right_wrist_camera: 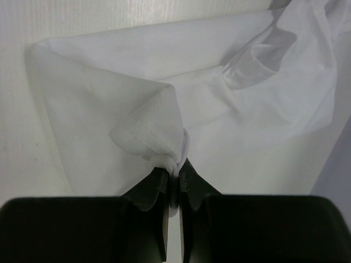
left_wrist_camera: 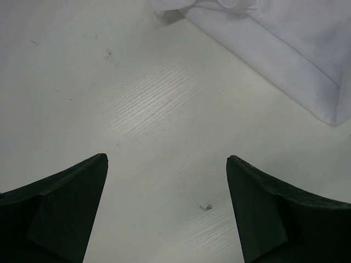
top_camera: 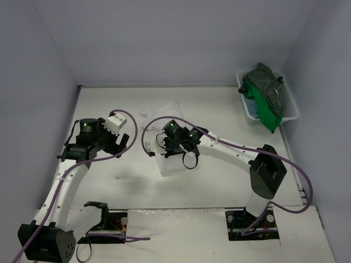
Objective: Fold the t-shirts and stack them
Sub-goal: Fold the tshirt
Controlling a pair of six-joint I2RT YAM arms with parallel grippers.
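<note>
The right gripper [top_camera: 171, 150] hangs over the white t-shirt [top_camera: 173, 165]. The left gripper [top_camera: 122, 143] is apart, to its left.

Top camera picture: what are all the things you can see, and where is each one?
white t-shirt: one, white, crumpled mid-table.
dark grey-green t-shirt: one, heaped atop the basket.
bright green t-shirt: one, hanging over the basket's near side.
teal-blue t-shirt: one, a bit showing in the basket.
basket: one, white mesh, far right corner.
table: one, white.
cables: purple, along each arm.
left claw: black, open, over bare table.
right claw: black, shut on the white t-shirt.
</note>
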